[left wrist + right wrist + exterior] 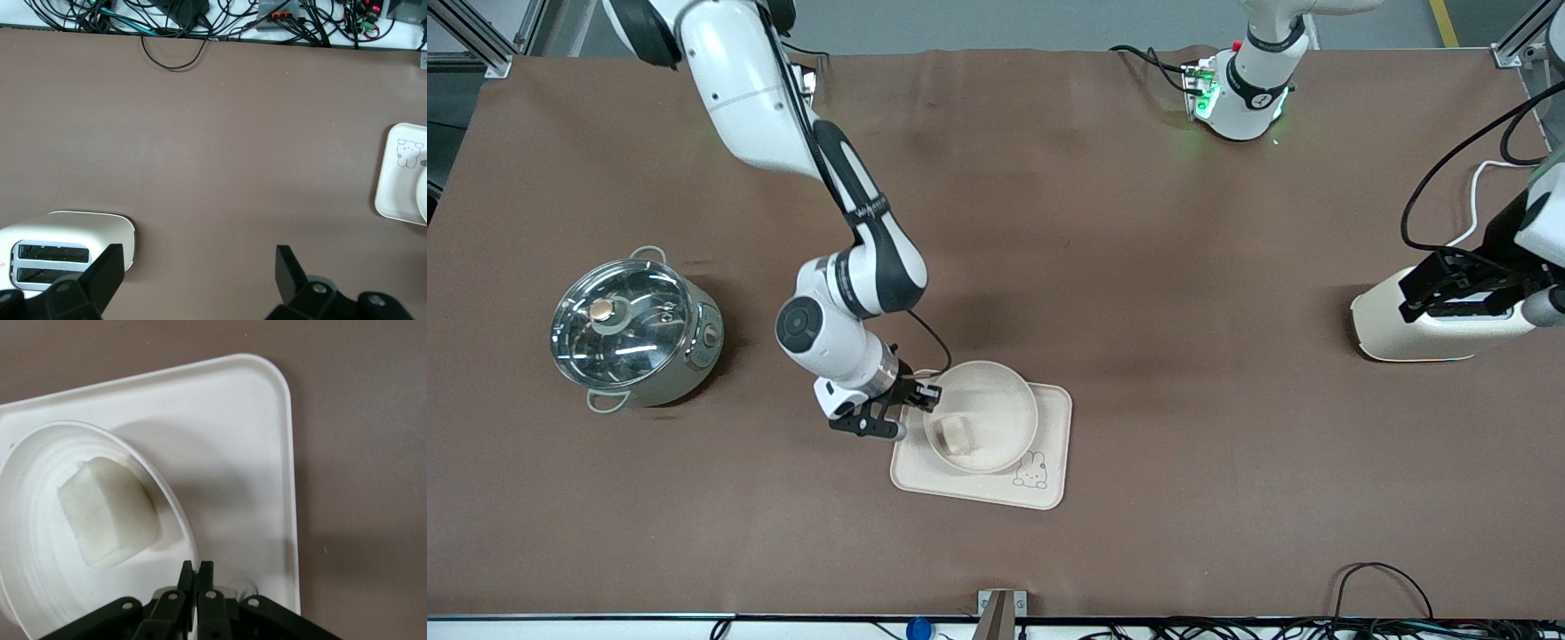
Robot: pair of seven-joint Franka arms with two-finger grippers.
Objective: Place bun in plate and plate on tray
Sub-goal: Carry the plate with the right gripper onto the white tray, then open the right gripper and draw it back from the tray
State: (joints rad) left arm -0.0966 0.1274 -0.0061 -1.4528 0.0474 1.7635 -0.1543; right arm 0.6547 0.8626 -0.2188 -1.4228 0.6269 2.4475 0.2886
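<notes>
The round cream plate (1009, 396) is over the rabbit-printed tray (1049, 462), with the small cream bun (959, 434) lying in it. My right gripper (923, 397) is shut on the plate's rim at the side toward the right arm's end. In the right wrist view its fingers (197, 568) pinch the plate's rim (175, 499). There the bun (107, 517) sits in the dish, and the plate casts a shadow on the tray (233, 433). My left gripper (1423, 293) waits open over the toaster. It is empty in the left wrist view (200, 270).
A white toaster (1432, 333) stands at the left arm's end and shows in the left wrist view (67, 233). A steel pot with a glass lid (631, 329) stands at the right arm's end. The tray's corner (400, 173) shows in the left wrist view. Cables lie along the table's near edge.
</notes>
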